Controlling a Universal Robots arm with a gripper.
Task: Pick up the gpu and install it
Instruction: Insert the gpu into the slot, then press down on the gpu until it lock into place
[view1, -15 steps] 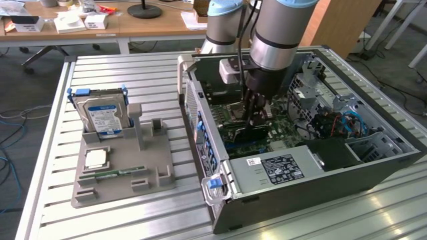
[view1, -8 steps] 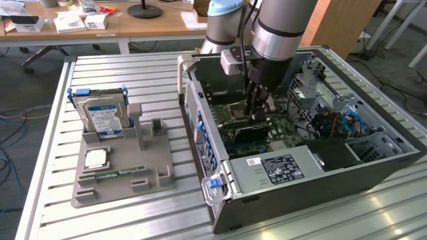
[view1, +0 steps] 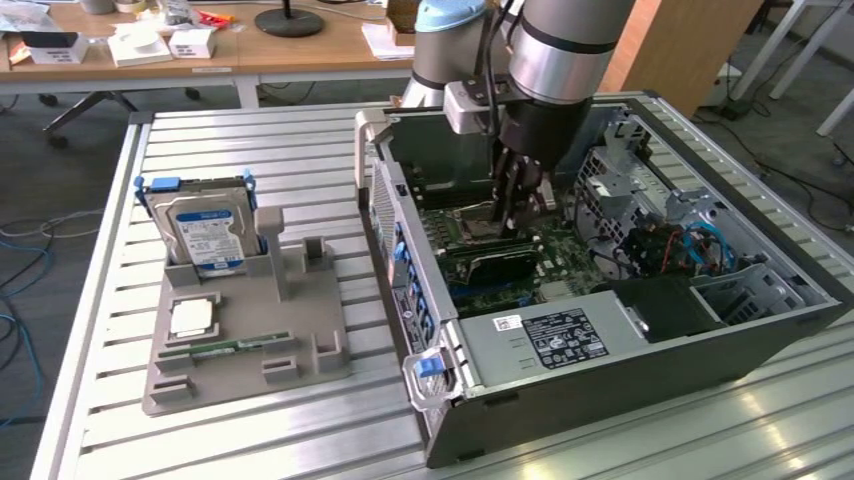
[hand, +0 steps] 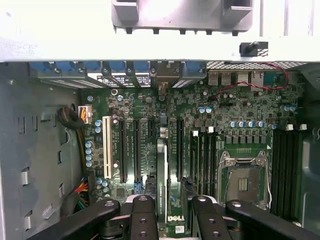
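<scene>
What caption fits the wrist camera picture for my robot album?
The black robot gripper is open around the thin dark gpu card seated edge-on in the green motherboard inside the open computer case.

Open-sided computer case (view1: 747, 330): drive cage (view1: 627, 190) apparently clear of the end effector (view1: 514, 215).

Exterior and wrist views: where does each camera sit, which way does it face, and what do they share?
Exterior view: above and off the table, looking down at the open computer case; the arm and gripper reach inside.
Wrist view: on the wrist, looking down the fingers at the motherboard, with the gpu edge-on between them.
Shared: case, motherboard, gripper.
</scene>
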